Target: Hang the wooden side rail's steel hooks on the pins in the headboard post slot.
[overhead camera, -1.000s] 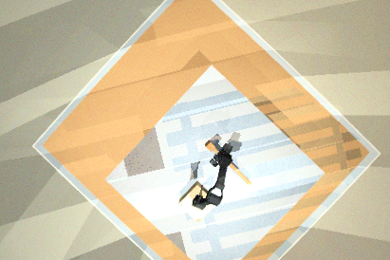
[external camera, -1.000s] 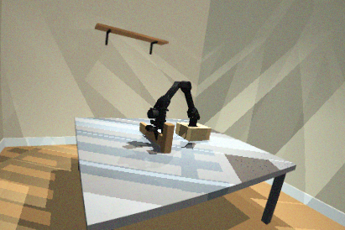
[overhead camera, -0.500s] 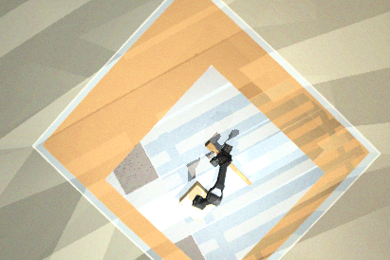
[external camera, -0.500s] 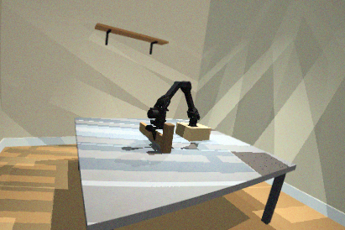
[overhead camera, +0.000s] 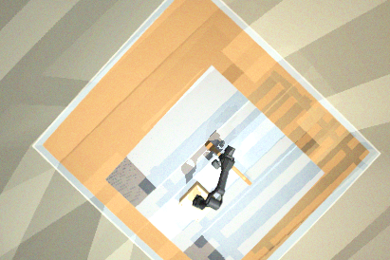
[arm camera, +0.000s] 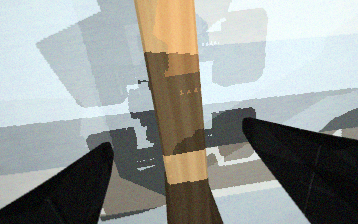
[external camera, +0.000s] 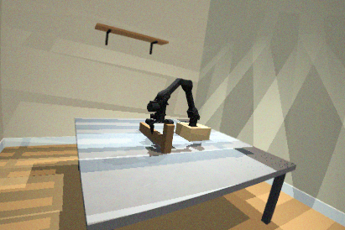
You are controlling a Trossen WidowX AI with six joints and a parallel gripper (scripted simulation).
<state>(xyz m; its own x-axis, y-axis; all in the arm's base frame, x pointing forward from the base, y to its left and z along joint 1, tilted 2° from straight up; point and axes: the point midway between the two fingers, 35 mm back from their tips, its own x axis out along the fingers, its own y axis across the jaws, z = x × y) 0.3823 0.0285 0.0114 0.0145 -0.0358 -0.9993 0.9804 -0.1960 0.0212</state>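
Observation:
The wooden side rail (overhead camera: 243, 176) (external camera: 146, 129) (arm camera: 175, 25) runs from the upright headboard post (overhead camera: 209, 144) (external camera: 168, 139) out over the table (external camera: 156, 180). Its near end meets the post in the exterior view. The far end looks low at the table, though contact is too small to confirm. The hooks, pins and slot are hidden or too small to make out. My gripper (overhead camera: 222, 157) (external camera: 159, 126) (arm camera: 179, 135) is open wide and empty. Its fingers stand either side of the rail, with a visible gap on each side in the wrist view.
A light wooden box (overhead camera: 191, 193) (external camera: 194, 133) stands at the arm's base, beside the rail and post. A wooden shelf (external camera: 131, 34) with black brackets is on the far wall. Patchy shadows cross the table.

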